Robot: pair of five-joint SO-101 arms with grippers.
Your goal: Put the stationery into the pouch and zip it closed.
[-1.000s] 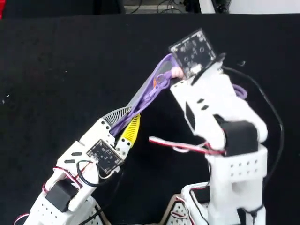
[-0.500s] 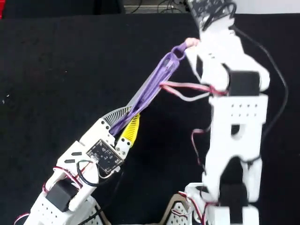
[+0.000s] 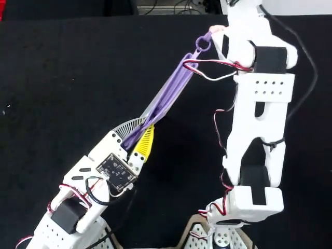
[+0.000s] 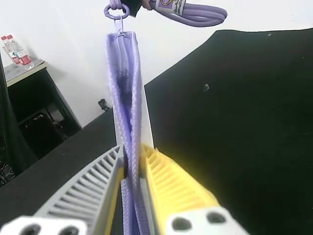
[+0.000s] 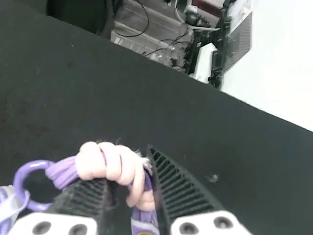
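Two arms are holding the purple pouch (image 3: pixel 167 98) stretched over the black table (image 3: pixel 62 78).
Nearest, the low left gripper (image 3: pixel 136 139) is clamping the pouch's lower end between grey and yellow fingers (image 4: pixel 168 186); the narrow pouch is slanting upward, its contents hidden. At the far end, the outstretched right gripper (image 5: pixel 124 169) is pinching a pink charm (image 5: pixel 105 164) beside the purple ring (image 5: pixel 34 164). A label (image 4: pixel 173 6) on the cord loop (image 4: pixel 200 13) is showing print too small to read.

The pouch (image 4: pixel 124 98) is seen in lilac, finely dotted, between the left jaws, of which one is ribbed in grey and the other in yellow. A pale pink charm (image 5: pixel 110 164) and a purple ring (image 5: pixel 29 178) are shown at the black, ribbed right jaws. The counter (image 3: pixel 62 78) is covered in black.
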